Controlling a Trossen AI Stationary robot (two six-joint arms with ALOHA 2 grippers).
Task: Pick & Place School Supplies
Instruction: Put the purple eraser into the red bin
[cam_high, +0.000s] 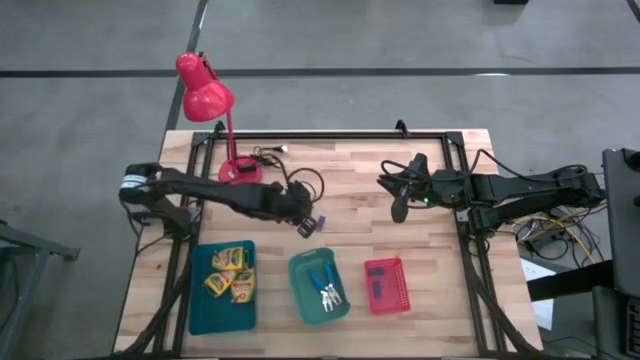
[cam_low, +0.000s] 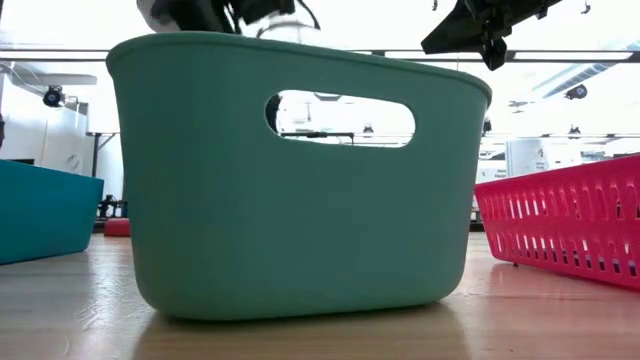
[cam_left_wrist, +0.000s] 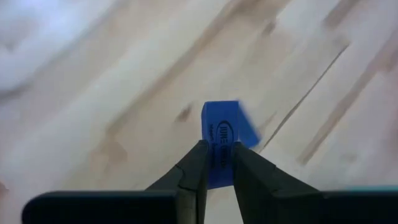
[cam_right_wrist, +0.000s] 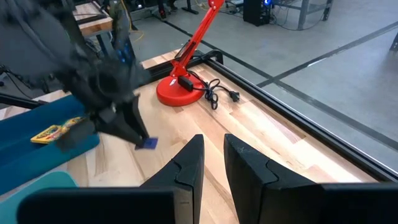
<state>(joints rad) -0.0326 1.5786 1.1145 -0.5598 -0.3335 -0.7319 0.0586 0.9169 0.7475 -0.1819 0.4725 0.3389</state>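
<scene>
My left gripper (cam_high: 305, 226) hovers over the middle of the table, just beyond the green tray (cam_high: 300, 285), and is shut on a small purple-blue block (cam_high: 319, 222). The right wrist view shows that block (cam_right_wrist: 148, 143) at the tips of the left gripper (cam_right_wrist: 134, 134). My right gripper (cam_high: 399, 210) waits above the wood right of centre, its fingers a narrow gap apart with nothing between them. Yellow-green crayon boxes (cam_high: 230, 272) lie in the teal tray (cam_high: 198, 300). Blue-handled pliers (cam_high: 327, 290) lie in the green tray. My left gripper (cam_left_wrist: 219, 149) pinches the block between its two fingers, on the block's end nearest the wrist (cam_left_wrist: 219, 163). The rest of the block (cam_left_wrist: 225, 121) sticks out past the fingertips. The fingers slant down from above, and the block seems lifted clear of the wood.
The red desk lamp (cam_high: 205, 95) stands at the far left on its base (cam_high: 238, 172), with its cord (cam_high: 300, 182) looped on the wood. The red tray (cam_high: 398, 290) sits right of the green tray and holds something dark. The low view is mostly filled by the green tray's wall (cam_low: 300, 200).
</scene>
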